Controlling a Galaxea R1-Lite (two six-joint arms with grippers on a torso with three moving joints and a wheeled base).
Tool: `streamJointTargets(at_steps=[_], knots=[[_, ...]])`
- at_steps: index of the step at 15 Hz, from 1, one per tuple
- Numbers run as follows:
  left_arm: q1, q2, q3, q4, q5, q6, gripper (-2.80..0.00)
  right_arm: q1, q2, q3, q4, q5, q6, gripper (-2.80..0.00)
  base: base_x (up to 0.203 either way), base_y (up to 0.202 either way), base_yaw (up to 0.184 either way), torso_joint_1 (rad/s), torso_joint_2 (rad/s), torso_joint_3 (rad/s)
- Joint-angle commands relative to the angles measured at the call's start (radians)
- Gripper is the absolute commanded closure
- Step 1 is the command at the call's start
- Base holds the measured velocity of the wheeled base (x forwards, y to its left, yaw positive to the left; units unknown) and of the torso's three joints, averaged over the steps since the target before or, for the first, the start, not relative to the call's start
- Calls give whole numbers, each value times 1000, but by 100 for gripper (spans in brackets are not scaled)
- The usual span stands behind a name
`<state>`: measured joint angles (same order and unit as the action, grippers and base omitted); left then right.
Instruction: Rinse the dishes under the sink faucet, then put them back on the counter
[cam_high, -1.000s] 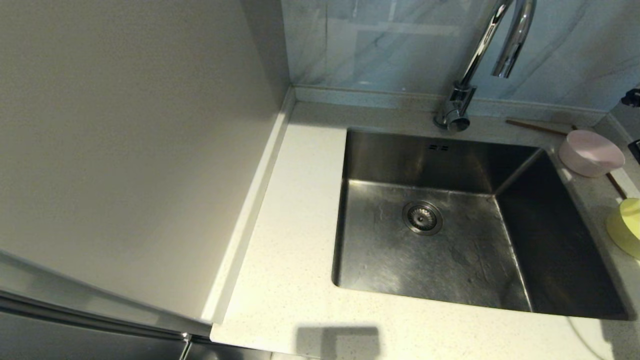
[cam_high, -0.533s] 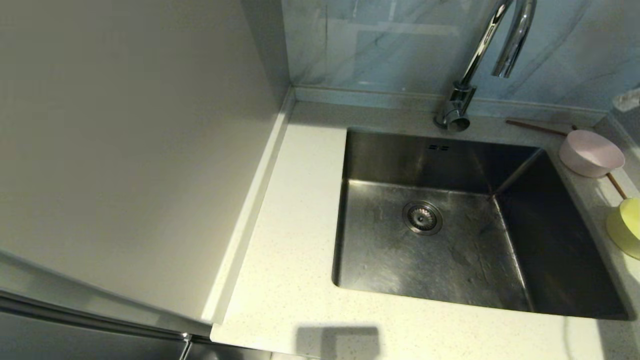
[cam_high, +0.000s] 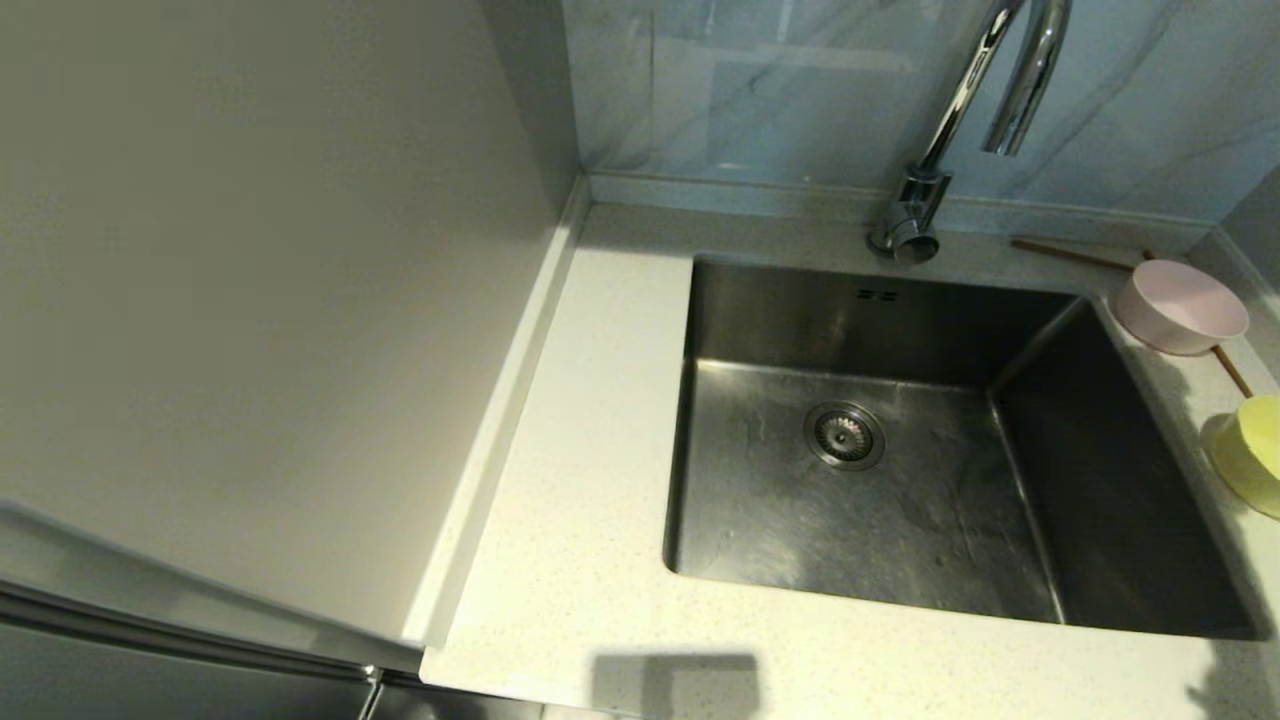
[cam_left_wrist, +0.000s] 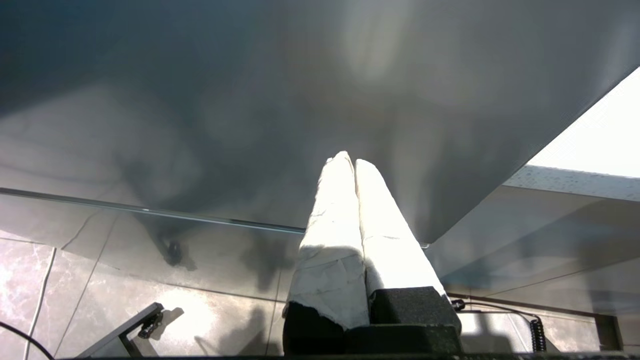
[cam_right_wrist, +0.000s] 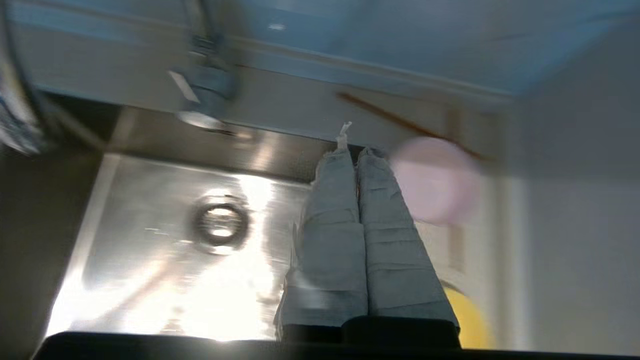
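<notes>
The counter (cam_high: 590, 480) wraps around the sink on the front, left and right, with a low raised edge along the back wall. A tall pale cabinet panel (cam_high: 250, 300) stands on the counter's left side and fills that part of the head view.

The sink (cam_high: 930, 500) is set into the right half of the counter, and nothing lies in its basin around the round drain (cam_high: 844, 435). Two small overflow slots (cam_high: 876, 295) sit high on its back wall.

The faucet (cam_high: 960, 110) rises from the counter's back edge behind the sink, its spout curving over the basin.

The right gripper (cam_right_wrist: 354, 155) hangs above the sink's right part, its two wrapped fingers pressed together with nothing between them. The left gripper (cam_left_wrist: 350, 162) is parked low beside a dark glossy cabinet front (cam_left_wrist: 250, 100), above the tiled floor (cam_left_wrist: 75, 290); its fingers are also closed on nothing.

The pink bowl (cam_high: 1180, 305) sits on the counter at the sink's back right corner. The yellow-green bowl (cam_high: 1250, 450) sits on the right edge strip, nearer the front. The chopsticks (cam_high: 1070, 253) lie along the back right corner, running under or behind the pink bowl toward the yellow-green one.
</notes>
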<state>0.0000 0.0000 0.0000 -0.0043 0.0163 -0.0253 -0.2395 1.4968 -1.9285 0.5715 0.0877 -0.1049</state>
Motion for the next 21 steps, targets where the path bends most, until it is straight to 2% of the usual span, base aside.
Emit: streamJointTargets(at_steps=[1, 3, 5, 8, 10, 11, 14, 17, 19, 21], knots=[[0, -3, 0, 0, 1, -1, 0, 8, -110, 54, 2, -45, -15, 0, 0, 0, 0, 0, 0, 0], [0, -3, 0, 0, 1, -1, 0, 16, -206, 154, -4, -59, -38, 0, 0, 0, 0, 0, 0, 0], [0, -3, 0, 0, 1, -1, 0, 19, -298, 336, -55, -89, -47, 0, 0, 0, 0, 0, 0, 0], [0, -3, 0, 0, 1, -1, 0, 44, -487, 701, -295, -124, -49, 0, 0, 0, 0, 0, 0, 0], [0, -3, 0, 0, 1, -1, 0, 97, -647, 884, -466, -153, -50, 0, 0, 0, 0, 0, 0, 0], [0, -3, 0, 0, 1, -1, 0, 126, -723, 958, -505, -170, -55, 0, 0, 0, 0, 0, 0, 0], [0, -3, 0, 0, 1, -1, 0, 173, -942, 1189, -548, -197, -86, 0, 0, 0, 0, 0, 0, 0], [0, -3, 0, 0, 1, -1, 0, 191, -1104, 1354, -558, -201, -112, 0, 0, 0, 0, 0, 0, 0], [0, -3, 0, 0, 1, -1, 0, 194, -1170, 1417, -561, -197, -128, 0, 0, 0, 0, 0, 0, 0], [0, -3, 0, 0, 1, -1, 0, 196, -1216, 1470, -559, -188, -108, 0, 0, 0, 0, 0, 0, 0]])
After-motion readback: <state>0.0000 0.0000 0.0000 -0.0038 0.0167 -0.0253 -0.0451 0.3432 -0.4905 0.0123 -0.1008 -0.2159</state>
